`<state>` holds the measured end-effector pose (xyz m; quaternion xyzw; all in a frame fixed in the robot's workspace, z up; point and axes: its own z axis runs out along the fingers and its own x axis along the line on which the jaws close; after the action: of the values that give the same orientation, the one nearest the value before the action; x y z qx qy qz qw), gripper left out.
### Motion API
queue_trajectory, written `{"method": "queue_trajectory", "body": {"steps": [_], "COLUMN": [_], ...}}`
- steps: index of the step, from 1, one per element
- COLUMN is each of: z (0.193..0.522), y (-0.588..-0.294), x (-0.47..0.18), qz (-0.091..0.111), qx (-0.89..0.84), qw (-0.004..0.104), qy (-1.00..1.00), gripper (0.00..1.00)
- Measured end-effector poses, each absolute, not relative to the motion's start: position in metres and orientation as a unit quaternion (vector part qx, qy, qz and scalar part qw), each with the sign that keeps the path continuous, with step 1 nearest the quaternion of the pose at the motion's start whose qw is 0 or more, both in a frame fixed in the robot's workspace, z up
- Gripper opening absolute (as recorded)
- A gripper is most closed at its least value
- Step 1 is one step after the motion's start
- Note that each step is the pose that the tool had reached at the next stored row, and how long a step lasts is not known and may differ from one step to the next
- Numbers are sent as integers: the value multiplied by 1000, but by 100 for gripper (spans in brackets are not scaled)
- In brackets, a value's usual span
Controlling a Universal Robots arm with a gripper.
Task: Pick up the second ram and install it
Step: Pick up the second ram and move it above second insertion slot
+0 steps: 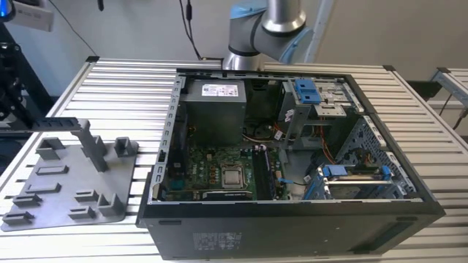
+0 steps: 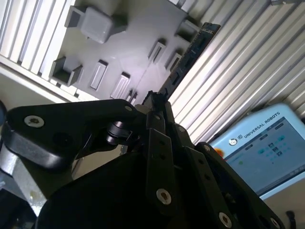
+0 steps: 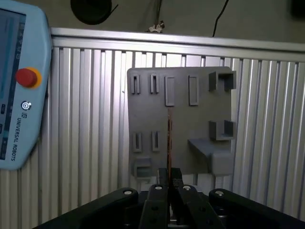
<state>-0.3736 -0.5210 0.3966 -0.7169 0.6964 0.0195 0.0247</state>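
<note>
Pincer [image 3: 167, 177] clamped shut on one end of the second ram [image 3: 168, 136], the thin dark strip jutting out edge-on in the first wrist view against the grey tray [image 3: 200, 119] on the slatted worktop [image 3: 90, 124].

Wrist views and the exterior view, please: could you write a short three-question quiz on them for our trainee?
1. True or false: the hand is shut on the memory stick.
2. In the first wrist view, what is seen behind the stick? A) grey tray B) keyboard C) cardboard box
3. Fill in: in the exterior view, the computer case lies ____ (open or closed).
Key: 1 true; 2 A; 3 open.
</note>
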Motion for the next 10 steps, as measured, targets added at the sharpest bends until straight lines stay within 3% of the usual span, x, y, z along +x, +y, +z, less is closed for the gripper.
{"method": "queue_trajectory", "body": {"steps": [10], "z": [397], "y": [-521], "x": [-332], "qz": [22], "qx": [-717], "qw": [22], "qy": [697], "gripper": [14]}}
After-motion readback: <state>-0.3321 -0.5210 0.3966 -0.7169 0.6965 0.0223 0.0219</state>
